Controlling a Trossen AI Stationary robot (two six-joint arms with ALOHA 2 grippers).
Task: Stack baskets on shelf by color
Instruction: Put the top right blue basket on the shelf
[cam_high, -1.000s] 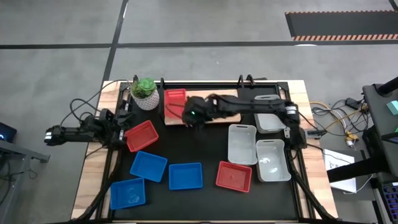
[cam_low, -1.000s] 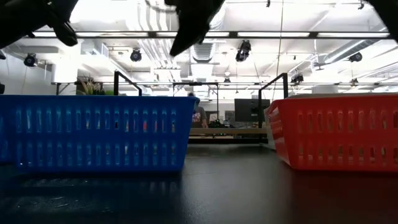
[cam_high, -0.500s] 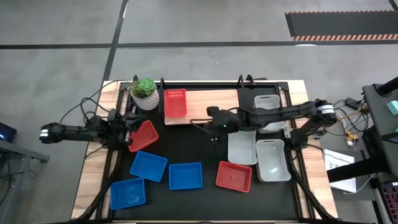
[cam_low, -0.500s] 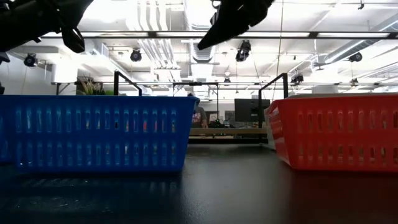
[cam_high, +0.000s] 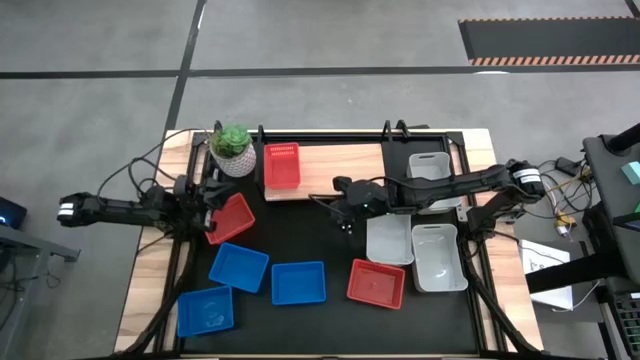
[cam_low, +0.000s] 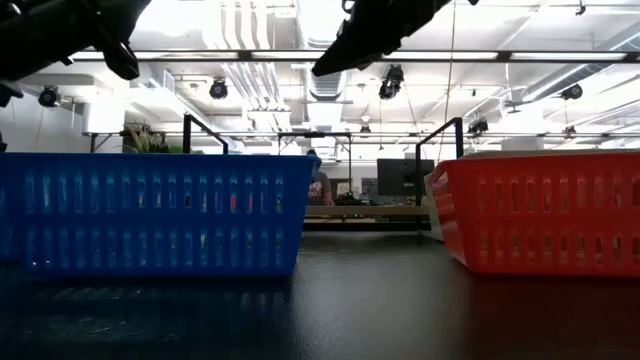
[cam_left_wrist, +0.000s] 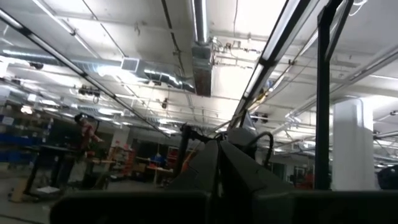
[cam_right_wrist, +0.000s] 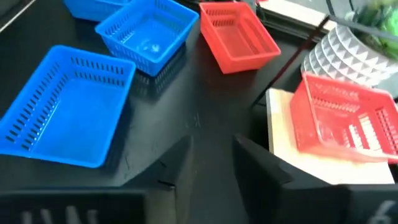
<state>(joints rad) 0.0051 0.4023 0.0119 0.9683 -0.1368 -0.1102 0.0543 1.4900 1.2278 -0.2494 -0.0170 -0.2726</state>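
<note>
The black tabletop (cam_high: 330, 240) carries a flat light-wood shelf (cam_high: 345, 165) along its far edge. One red perforated plastic basket (cam_high: 281, 165) sits on the shelf's left end, beside a white plant pot (cam_high: 233, 152). Three blue baskets (cam_high: 298, 282) lie near left, three whitish-grey baskets (cam_high: 389, 232) right. The right pincer (cam_right_wrist: 211, 163) hovers empty, fingers narrowly apart, just near the shelf. The left pincer (cam_high: 205, 212) is beside a tilted red basket (cam_high: 230, 218) at left.

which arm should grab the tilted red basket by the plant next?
Left. Its claw sits right at that red basket. The right claw hangs open over bare table, farther off.
</note>
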